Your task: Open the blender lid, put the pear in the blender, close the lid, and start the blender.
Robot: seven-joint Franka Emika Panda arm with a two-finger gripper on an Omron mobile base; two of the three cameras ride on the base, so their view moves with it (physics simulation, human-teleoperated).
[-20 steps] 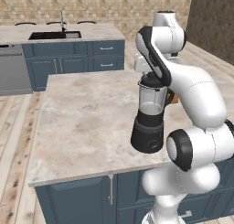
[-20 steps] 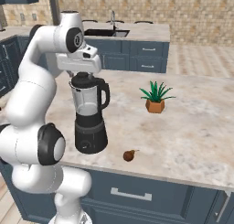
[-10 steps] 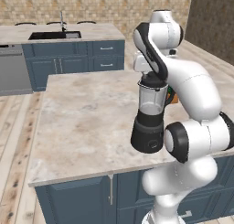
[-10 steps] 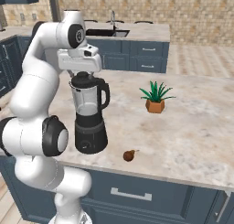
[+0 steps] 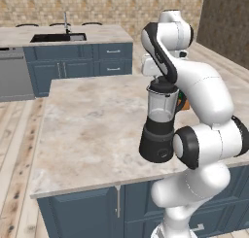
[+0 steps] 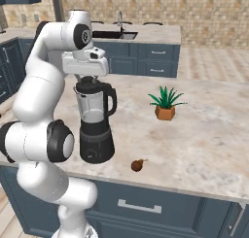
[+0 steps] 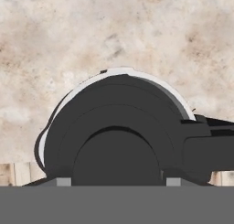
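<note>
Black, round blender lid point(image 7: 119, 136) sits low-centre in the hand view, knob close under the camera, side tab pointing to frame right. Finger tips flank the knob at the bottom edge; whether they grip it cannot be told. The right base view shows the blender point(image 6: 96, 123) upright at centre-left, long axis vertical: clear tapered jar on flared black base, handle to frame right, gripper point(image 6: 88, 79) directly above the lid. Brown pear point(image 6: 137, 165) lies near the base on mottled marble counter point(image 6: 209, 144); potted plant point(image 6: 165, 103) stands further back.
</note>
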